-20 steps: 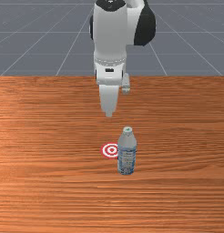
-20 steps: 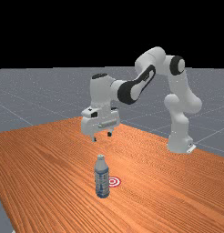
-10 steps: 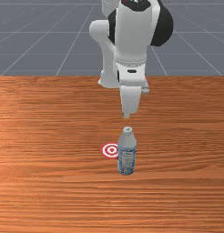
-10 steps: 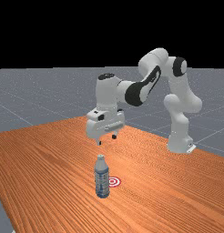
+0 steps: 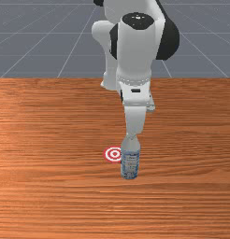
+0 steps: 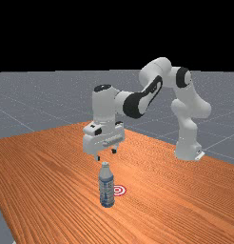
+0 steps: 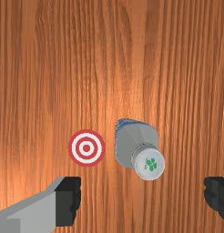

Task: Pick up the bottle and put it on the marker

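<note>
1. Our claw is open and empty, held in the air above the bottle.
2. The bottle stands upright on the orange-brown bench. It has a blue-and-white label, a pale shoulder and a white cap with a green design on top.
3. Just beside the bottle, flat on the bench, lies the target marker, a round bullseye of red and white rings. In the front view it is to the left of the bottle, whose body hides a little of its edge. In the far view it is to the right, again partly covered by the bottle.
4. Looking down past our claw, we see its two fingers spread wide, with dark pads facing each other. The cap appears about midway across the gap, a little off the line joining the fingertips, and neither finger touches it.
5. That same downward look shows a narrow strip of bare wood between the bottle and the target marker, so the bottle is next to the target marker, not on it.
6. In the front view our hand points down and covers the top of the bottle.
7. Our white and grey arm bends down from its base at the far view's right. Behind the bench is a grey floor with thin pale lines.
</note>
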`<state>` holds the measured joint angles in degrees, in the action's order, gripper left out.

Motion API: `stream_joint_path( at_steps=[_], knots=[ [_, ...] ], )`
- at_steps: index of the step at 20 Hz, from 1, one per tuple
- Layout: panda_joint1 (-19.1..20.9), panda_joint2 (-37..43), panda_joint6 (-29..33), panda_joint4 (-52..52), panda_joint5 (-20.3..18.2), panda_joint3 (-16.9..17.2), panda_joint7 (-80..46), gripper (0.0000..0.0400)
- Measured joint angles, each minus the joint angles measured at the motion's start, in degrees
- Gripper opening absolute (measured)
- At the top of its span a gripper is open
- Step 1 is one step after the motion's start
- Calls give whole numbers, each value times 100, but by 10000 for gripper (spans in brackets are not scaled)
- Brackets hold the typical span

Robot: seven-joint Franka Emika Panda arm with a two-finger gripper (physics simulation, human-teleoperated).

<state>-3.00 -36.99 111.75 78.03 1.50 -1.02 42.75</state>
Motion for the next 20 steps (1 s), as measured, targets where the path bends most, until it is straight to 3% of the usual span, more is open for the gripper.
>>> stream_joint_path(
  at_steps=[2,3,4,6,16,17,18,20],
  knots=[
    [2,-242,52,-55,-5,-1,4,400],
    [2,-787,-738,-931,-28,-11,28,400],
    [4,-497,-100,-273,-14,-4,13,400],
    [2,-287,398,191,4,4,-7,400],
    [39,-295,177,37,-71,-37,53,400],
    [55,-296,185,41,-100,-52,75,244],
    [58,-296,190,43,-104,-54,78,164],
    [18,-378,-8,-147,-28,-12,21,153]
  ],
)
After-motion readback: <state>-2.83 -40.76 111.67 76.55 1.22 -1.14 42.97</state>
